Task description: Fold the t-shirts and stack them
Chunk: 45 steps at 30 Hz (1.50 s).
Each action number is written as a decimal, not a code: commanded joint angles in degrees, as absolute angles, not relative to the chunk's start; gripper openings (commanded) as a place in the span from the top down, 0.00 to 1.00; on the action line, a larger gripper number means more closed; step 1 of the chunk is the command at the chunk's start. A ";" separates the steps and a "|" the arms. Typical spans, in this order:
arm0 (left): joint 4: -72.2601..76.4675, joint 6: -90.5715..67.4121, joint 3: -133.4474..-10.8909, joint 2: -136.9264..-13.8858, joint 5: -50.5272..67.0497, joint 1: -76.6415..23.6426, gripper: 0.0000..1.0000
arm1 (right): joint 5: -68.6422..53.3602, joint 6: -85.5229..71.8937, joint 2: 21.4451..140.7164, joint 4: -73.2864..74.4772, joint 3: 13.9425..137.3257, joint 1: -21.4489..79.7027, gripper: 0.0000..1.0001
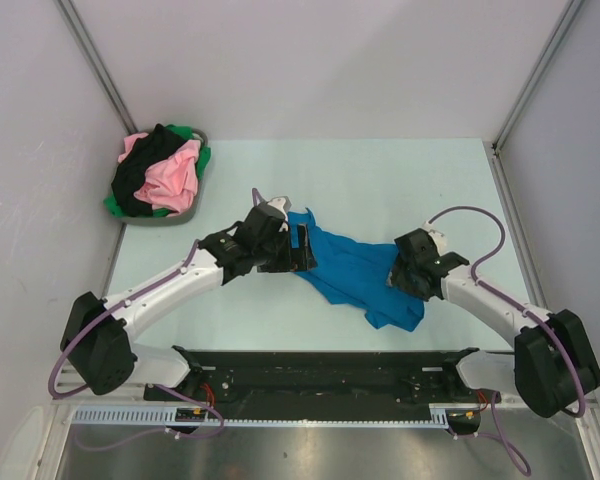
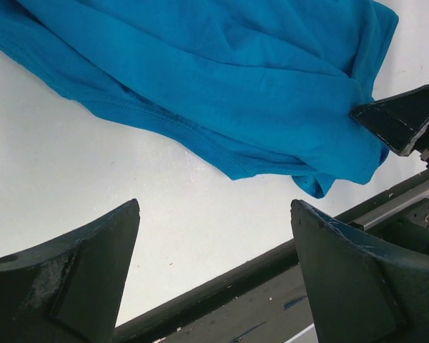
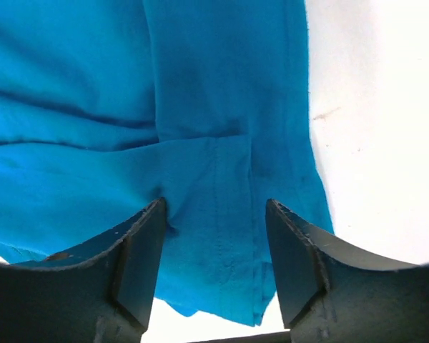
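Now we see the blue t-shirt [image 1: 355,268] lying crumpled mid-frame on the table [image 1: 400,175]. Our left gripper [image 2: 214,207] gapes wide over bare table at its left end, holding nothing. Our right gripper [image 3: 214,204] stands parted astride its lower right end, gripping nothing. Other t-shirts [image 1: 160,175] fill the basket [image 1: 165,219], upper left.

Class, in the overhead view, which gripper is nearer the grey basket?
Left. The left gripper is at the end of the blue t-shirt nearest the basket; the right gripper is over its opposite end, farther away.
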<state>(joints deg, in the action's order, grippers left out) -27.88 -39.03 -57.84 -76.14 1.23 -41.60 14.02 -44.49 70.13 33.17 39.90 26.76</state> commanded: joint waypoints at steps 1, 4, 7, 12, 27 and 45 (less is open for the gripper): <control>-26.02 -39.11 -57.48 -76.46 1.41 -41.05 0.09 | 12.48 -44.03 72.33 27.52 38.15 26.37 0.41; -25.75 -39.20 -57.31 -76.46 1.49 -41.04 0.09 | 11.60 -44.21 74.35 25.59 37.18 26.37 0.54; -25.75 -39.20 -57.22 -76.46 1.67 -40.96 0.09 | 10.37 -44.21 75.41 24.35 37.18 26.37 0.80; -25.93 -39.20 -56.87 -76.03 1.41 -40.96 0.09 | 10.54 -44.56 72.87 24.52 37.79 28.55 1.00; -27.60 -39.20 -54.24 -71.02 -1.49 -38.59 0.07 | 18.14 -42.29 78.73 29.28 57.39 58.26 1.00; -24.00 -39.37 -49.48 -71.62 2.11 -40.95 0.07 | 29.79 -33.40 77.97 36.73 65.39 63.92 0.00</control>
